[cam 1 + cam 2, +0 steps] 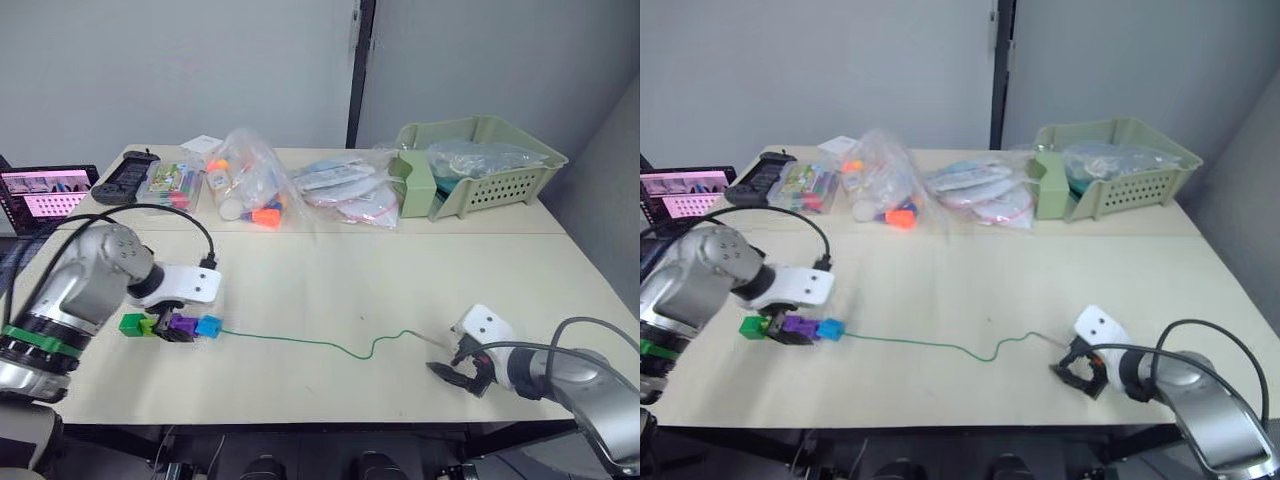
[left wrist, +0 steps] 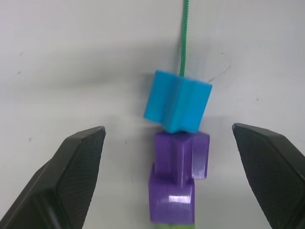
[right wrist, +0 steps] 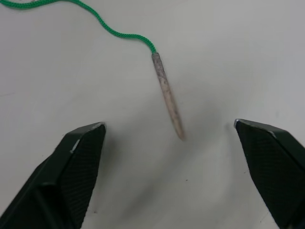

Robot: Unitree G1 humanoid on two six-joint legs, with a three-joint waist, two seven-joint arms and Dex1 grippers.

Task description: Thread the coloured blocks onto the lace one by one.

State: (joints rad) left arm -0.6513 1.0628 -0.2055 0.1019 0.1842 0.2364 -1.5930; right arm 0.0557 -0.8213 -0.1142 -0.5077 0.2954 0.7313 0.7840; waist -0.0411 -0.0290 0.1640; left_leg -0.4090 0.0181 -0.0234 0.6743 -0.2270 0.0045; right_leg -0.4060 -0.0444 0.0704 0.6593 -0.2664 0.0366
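The lace [image 1: 320, 345] is lying slack across the front of the worktop [image 1: 400, 290], running from the row of coloured blocks [image 1: 170, 325] on the robot's left to its stiff silvery tip [image 3: 167, 97] on the right. It is looking thin, soft and floppy along its green length, so pinching it mid-cord would probably give no control; the rigid tip is the sensible place to take hold, near where the cord enters it, leaving the point free to be guided. The tip is slender and smooth, so it is likely to roll or slip between hard fingers.

The blocks are sitting in a touching line: the blue block [image 2: 177, 100] with the cord entering it, then two purple blocks [image 2: 176, 181], then green ones at the far end. They are looking light, hard plastic, easy to nudge out of line; squeezing across two flat faces should be holding them best.

The left end effector [image 2: 169, 181] is hovering with its fingers spread wide either side of the purple blocks, touching nothing. The right end effector [image 3: 171, 176] is likewise gaping open, straddling the tip without gripping it.

Beyond them, bagged craft items [image 1: 245, 190] and a green basket [image 1: 520, 185] are sitting well apart at the back.
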